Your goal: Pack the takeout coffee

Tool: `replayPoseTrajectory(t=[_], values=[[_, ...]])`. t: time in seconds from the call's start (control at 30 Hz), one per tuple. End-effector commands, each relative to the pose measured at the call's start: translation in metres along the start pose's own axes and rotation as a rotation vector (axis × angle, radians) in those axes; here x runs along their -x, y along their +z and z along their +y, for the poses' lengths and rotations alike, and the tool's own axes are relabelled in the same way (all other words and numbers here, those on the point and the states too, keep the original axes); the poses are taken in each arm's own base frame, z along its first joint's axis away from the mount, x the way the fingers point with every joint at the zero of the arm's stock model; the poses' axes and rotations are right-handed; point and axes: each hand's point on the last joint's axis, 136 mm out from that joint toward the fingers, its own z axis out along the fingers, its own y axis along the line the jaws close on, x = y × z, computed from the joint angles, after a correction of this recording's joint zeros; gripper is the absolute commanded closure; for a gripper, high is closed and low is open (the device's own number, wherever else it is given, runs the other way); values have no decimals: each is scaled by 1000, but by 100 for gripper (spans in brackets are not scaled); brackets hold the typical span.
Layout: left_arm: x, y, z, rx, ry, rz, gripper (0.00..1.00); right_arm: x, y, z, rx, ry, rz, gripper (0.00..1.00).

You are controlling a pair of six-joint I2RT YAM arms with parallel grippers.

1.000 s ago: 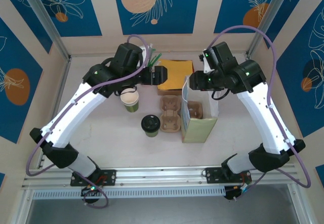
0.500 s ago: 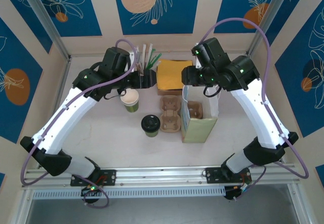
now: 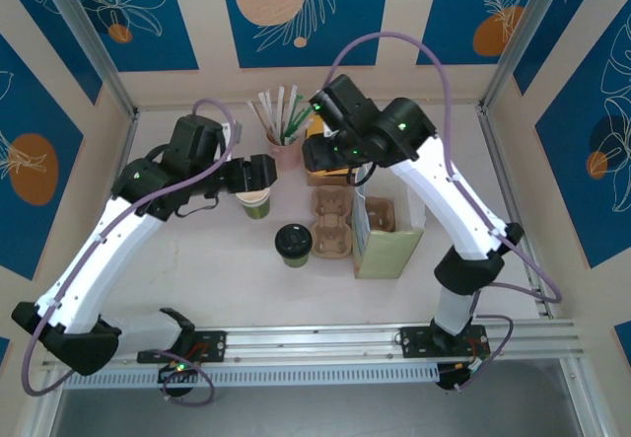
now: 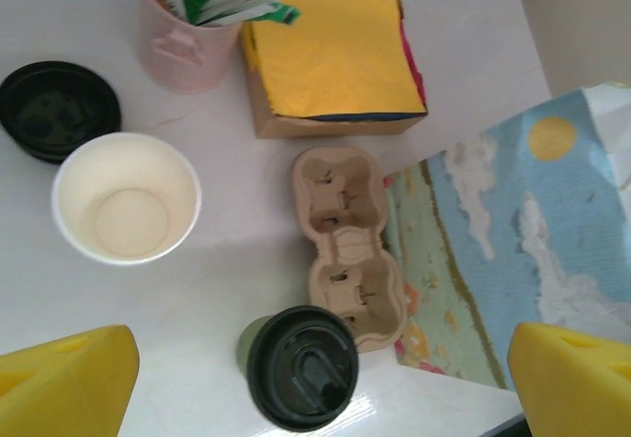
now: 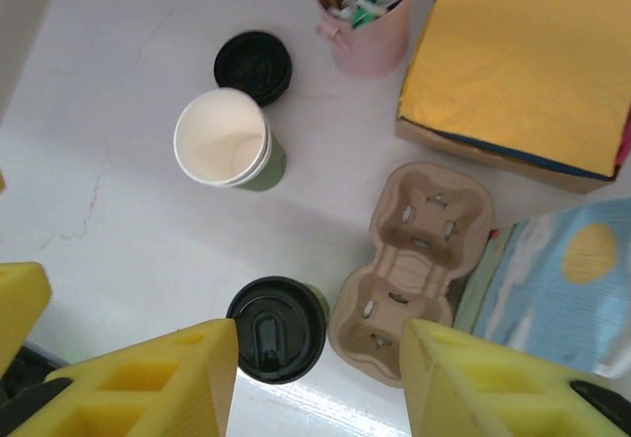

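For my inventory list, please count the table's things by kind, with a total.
Olive-green paper cups: 2 (black-lidded cup, lidless cup)
Loose round black plastic lid: 1
Pink cup of straws: 1
Brown cardboard cup carriers: 2 (one beside the bag, one inside it)
Printed paper bag: 1
Box of yellow napkins: 1
Total: 8

Olive-green takeout coffee [image 3: 294, 244] has a black lid [image 4: 302, 367].

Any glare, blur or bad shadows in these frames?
Top external: even light, soft shadows, sharp throughout. Left wrist: white glare on the table beside the lidded cup; the yellow fingers are soft, too near the lens. Right wrist: similar sheen on the table by that cup, fingers crisper.
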Motion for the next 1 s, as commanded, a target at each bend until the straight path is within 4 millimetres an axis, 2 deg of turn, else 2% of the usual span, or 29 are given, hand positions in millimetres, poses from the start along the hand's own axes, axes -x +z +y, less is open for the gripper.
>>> replayPoseTrajectory(t=[0.0, 0.03, 0.4, 0.7, 0.97], values=[[-13, -12, 29, 104, -34, 2, 3, -20, 10, 13, 15, 5, 97, 52], [-18, -15, 37, 132, -42, 3, 0, -24, 15, 17, 21, 5, 119, 52], [-70, -37, 87, 277, -77, 59, 0, -50, 46, 42, 31, 35, 248, 49], [-113, -37, 103, 266, -108, 118, 0, -73, 68, 49, 0, 53, 364, 45], [-135, -32, 105, 231, -136, 157, 0, -94, 86, 42, -64, 50, 474, 40]])
